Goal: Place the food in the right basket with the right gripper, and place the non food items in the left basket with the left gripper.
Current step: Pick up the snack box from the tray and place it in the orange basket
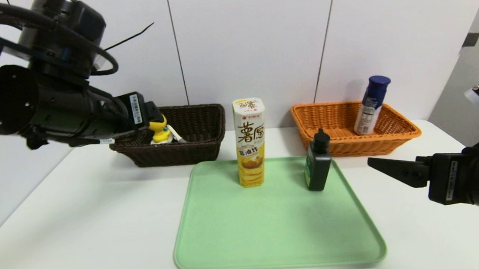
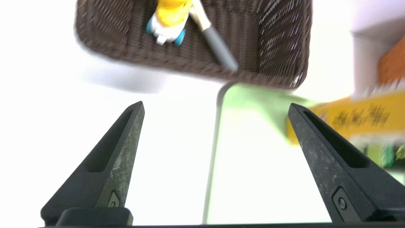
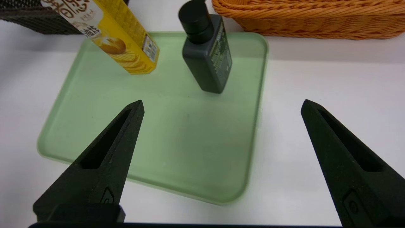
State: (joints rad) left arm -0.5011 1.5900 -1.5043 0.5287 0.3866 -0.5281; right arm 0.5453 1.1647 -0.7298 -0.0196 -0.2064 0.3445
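Left gripper (image 2: 215, 104): fingers (image 2: 126, 136) wide apart, nothing between them; positioned above the near side of the dark brown basket (image 1: 178, 155) at far left. Right gripper (image 3: 223, 101): fingers (image 3: 332, 152) likewise wide apart and empty, moving, to the right of the green tray (image 1: 278, 227), over the white table (image 1: 83, 227). Inside the dark basket: a yellow duck-like toy (image 1: 161, 131) in the left part, and just beside it a brush-like item (image 2: 218, 47) with a grey handle, slanting toward the near wall. The right part of this basket shows bare weave. Snack box (image 1: 250, 146), yellow and white, upright near the tray's far edge, left of the tray's middle. Black bottle (image 1: 318, 163), also upright, near the far right corner of the tray, well inside neither basket; a gap of bare tray separates it from the box. Near half of the tray is bare up to its raised rim. Orange basket (image 1: 356, 146) at far right, beyond the tray; blue-capped canister (image 1: 372, 105) leans in its right part, top above the far rim, with open room to its left. Bare table runs along the tray's left side and along its right side, below the right gripper.
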